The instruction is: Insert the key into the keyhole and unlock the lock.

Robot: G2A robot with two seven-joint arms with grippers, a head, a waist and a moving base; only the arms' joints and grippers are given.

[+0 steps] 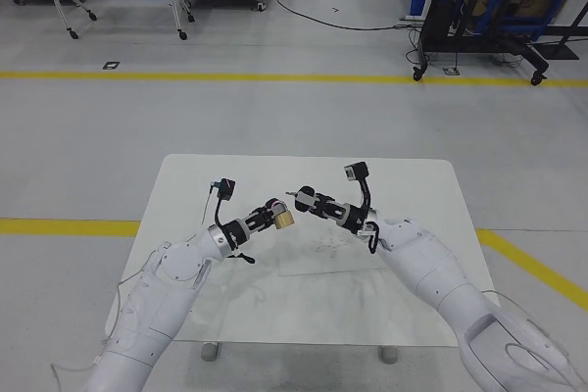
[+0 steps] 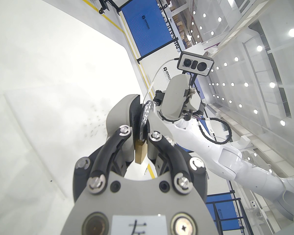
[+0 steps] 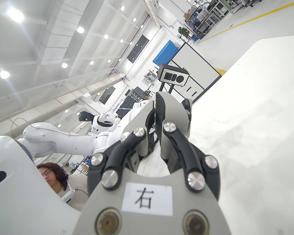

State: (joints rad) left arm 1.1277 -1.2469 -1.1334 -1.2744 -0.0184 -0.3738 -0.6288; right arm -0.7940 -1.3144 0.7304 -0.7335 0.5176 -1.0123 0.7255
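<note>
Above the middle of a white table [image 1: 402, 294], two robot arms meet tip to tip. The left gripper [image 1: 277, 216], its arm stretching away toward 8 o'clock, holds a brass lock [image 1: 286, 220] in the air with its fingers clamped on it. Just off the lock at 1 o'clock, a thin key [image 1: 292, 195] sticks out of the right gripper [image 1: 301, 199]. That gripper's arm lies toward 4 o'clock, and its fingers are pressed together on the key. Key and lock are close, but the top view cannot settle whether they touch.

The left wrist view adds what the top view lacks. The lock's brass body [image 2: 140, 153] sits between the left gripper's fingers [image 2: 123, 113], and a silvery part beyond it is pinched at the pads. The right gripper faces it from just past the fingertips. The keyhole cannot be made out there. The right wrist view shows the right gripper's fingers [image 3: 172, 113] tight together, pad against pad. The key is hidden between them, and the lock is screened behind the fingertips.
</note>
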